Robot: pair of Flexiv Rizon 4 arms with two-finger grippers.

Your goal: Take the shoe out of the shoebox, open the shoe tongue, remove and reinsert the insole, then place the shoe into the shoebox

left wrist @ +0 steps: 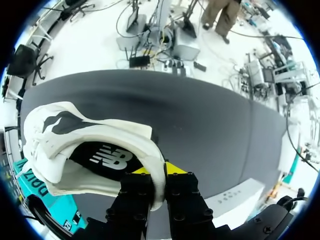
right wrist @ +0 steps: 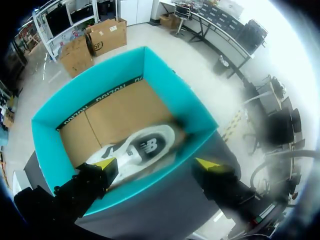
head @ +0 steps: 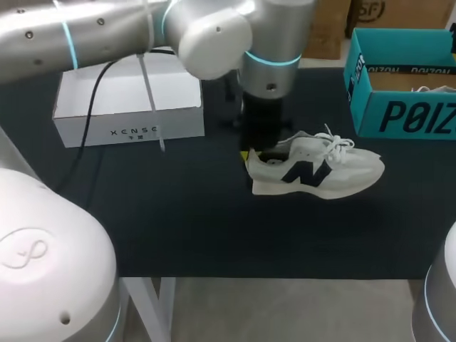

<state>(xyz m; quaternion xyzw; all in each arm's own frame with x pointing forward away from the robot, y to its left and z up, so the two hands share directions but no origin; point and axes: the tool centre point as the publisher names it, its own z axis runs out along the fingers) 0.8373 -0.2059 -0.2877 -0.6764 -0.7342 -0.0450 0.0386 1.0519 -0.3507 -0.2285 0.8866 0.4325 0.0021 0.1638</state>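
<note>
Left pincer is clamped on the shoe by its heel. The shoe hangs above the counter, toe toward 3 o'clock, with the shoebox at its 1 o'clock. Right pincer hangs spread above the shoebox. Next is probably lowering the shoe onto the counter and letting go of the heel.

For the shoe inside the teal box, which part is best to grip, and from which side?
Probably the heel collar, from straight above: the shoe sits sole down, opening facing up, so one finger fits inside, one outside.

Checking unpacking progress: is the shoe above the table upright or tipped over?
Upright: the shoe hangs sole down, laces up, heel collar pinched by the left gripper.
</note>
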